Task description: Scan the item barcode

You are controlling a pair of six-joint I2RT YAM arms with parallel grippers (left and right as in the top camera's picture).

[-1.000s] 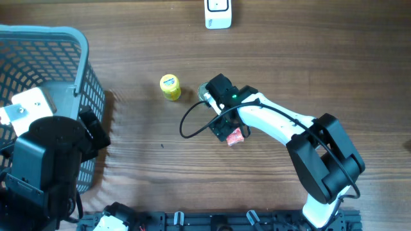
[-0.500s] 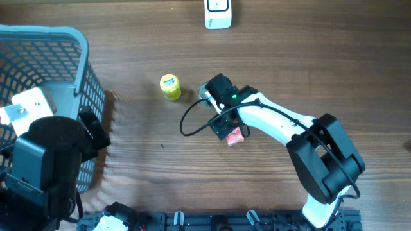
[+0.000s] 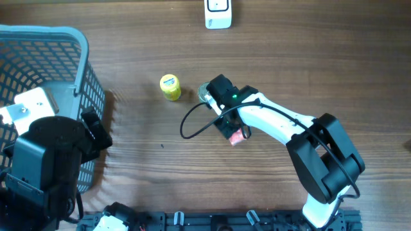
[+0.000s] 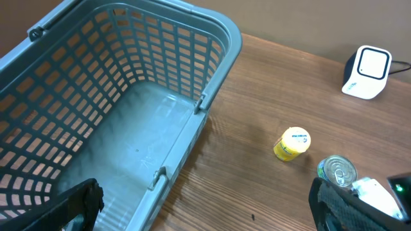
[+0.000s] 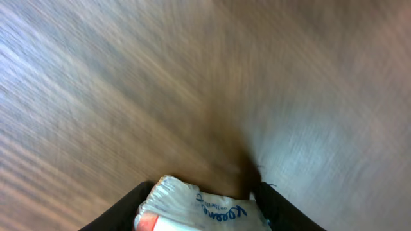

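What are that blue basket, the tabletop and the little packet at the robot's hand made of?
The basket looks like moulded plastic, matte grey-blue, with an open lattice of slots. The tabletop is wood or a wood-look laminate, brown with running grain; I can't tell which. The packet seems to be thin glossy film, white with blue print and crimped at its end.

Basket (image 3: pixel 80 58) placed at the surface's (image 3: pixel 321 64) left edge; scanner (image 3: pixel 218 14) at the far edge; jar (image 3: pixel 169 86) near the centre, can (image 4: pixel 338 171) just right of it, packet (image 3: pixel 236 136) before the can.
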